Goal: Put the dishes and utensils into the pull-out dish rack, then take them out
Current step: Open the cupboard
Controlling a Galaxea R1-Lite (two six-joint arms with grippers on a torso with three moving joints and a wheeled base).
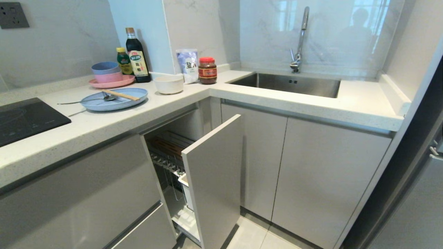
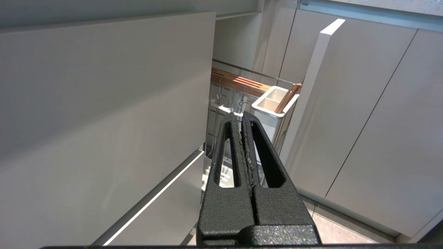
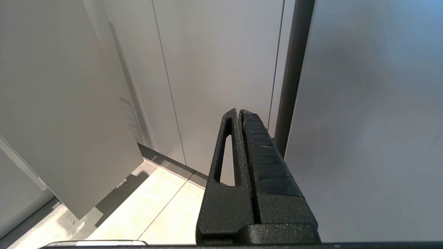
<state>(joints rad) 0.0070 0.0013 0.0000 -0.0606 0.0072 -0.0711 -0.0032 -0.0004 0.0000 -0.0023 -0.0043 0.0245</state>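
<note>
The pale blue plate (image 1: 104, 105) lies on the counter at the left, with the wooden chopsticks (image 1: 120, 94) and the silver spoon (image 1: 109, 98) resting across it. The white bowl (image 1: 169, 84) stands just right of the plate. Below the counter the pull-out dish rack (image 1: 166, 162) is drawn out behind its grey front panel (image 1: 214, 180). My left gripper (image 2: 241, 116) is shut and empty, low in front of the rack; its wooden strip (image 2: 238, 82) and white caddy (image 2: 273, 105) holding brown sticks (image 2: 287, 98) show beyond it. My right gripper (image 3: 239, 112) is shut and empty, facing the cabinet doors. Neither arm shows in the head view.
Behind the plate a pink plate (image 1: 114, 83) carries stacked blue and pink bowls (image 1: 105, 72), beside bottles (image 1: 137, 57), a bag and a jar (image 1: 207, 70). A black hob (image 1: 24, 119) lies at the far left, a sink (image 1: 287, 84) with a tap at the right. A tall grey appliance (image 3: 367, 121) flanks the right.
</note>
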